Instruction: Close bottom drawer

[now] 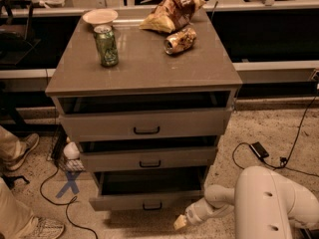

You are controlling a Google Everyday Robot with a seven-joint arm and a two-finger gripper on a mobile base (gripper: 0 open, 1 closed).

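The bottom drawer (145, 201) is the lowest of three grey-brown drawers in the cabinet (144, 78). It stands a little way out, with a dark gap above its short front panel and a small dark bar handle (152, 206). My gripper (181, 222) is low at the floor, just below the drawer's front right corner, at the end of the white arm (271, 205). I cannot tell if it touches the drawer front.
The middle drawer (148, 159) and top drawer (144, 125) stand slightly open. On the cabinet top are a green can (106, 46), a small bowl (100, 16), a chip bag (172, 12) and a lying can (180, 40). Cables (261, 151) and a person's shoes (20, 151) lie on the floor.
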